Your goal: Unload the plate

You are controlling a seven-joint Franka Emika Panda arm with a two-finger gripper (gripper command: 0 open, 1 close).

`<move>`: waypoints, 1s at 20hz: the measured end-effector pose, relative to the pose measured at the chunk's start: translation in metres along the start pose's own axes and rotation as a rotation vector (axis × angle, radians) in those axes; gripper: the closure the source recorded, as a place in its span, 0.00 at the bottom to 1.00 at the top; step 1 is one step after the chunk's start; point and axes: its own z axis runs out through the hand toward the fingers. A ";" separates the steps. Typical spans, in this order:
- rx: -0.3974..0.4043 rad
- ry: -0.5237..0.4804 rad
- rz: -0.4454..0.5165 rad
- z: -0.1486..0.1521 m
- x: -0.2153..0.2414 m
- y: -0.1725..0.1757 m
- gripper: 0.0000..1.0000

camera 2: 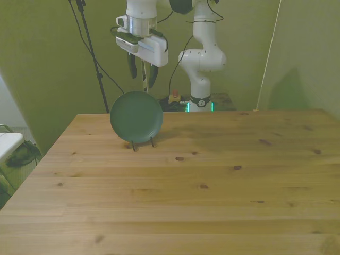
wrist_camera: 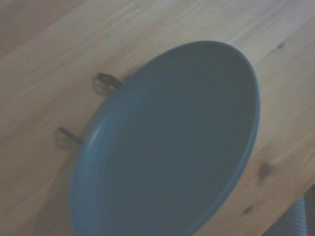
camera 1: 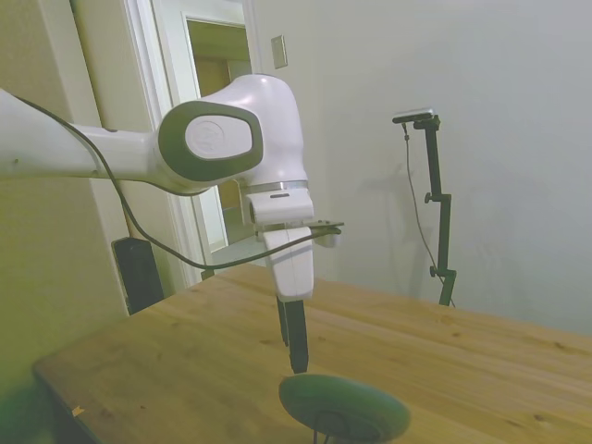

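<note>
The grey-green plate (camera 2: 136, 117) stands on edge in a thin black wire stand (camera 2: 134, 147) near the far left corner of the wooden table (camera 2: 212, 186) in the front view. My gripper (camera 2: 142, 82) hangs just above the plate's top rim, open, with nothing between its fingers. From the side, the dark fingers (camera 1: 295, 338) point straight down at the plate (camera 1: 344, 407), which sits low by the picture's bottom edge. The wrist view looks down into the plate's hollow face (wrist_camera: 172, 142), with two stand tips (wrist_camera: 106, 82) poking out beside its rim.
The table's left edge (camera 2: 37, 164) runs close to the plate in the front view. A white object (camera 2: 8, 142) sits off the table at that side. In the side view, a dark box (camera 1: 139, 273) stands on the floor by a doorway (camera 1: 217, 139).
</note>
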 end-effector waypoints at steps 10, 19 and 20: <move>-0.019 0.156 0.068 0.025 0.011 -0.008 0.00; -0.018 0.166 0.081 0.041 0.015 -0.008 1.00; -0.017 0.167 0.084 0.043 0.017 -0.008 1.00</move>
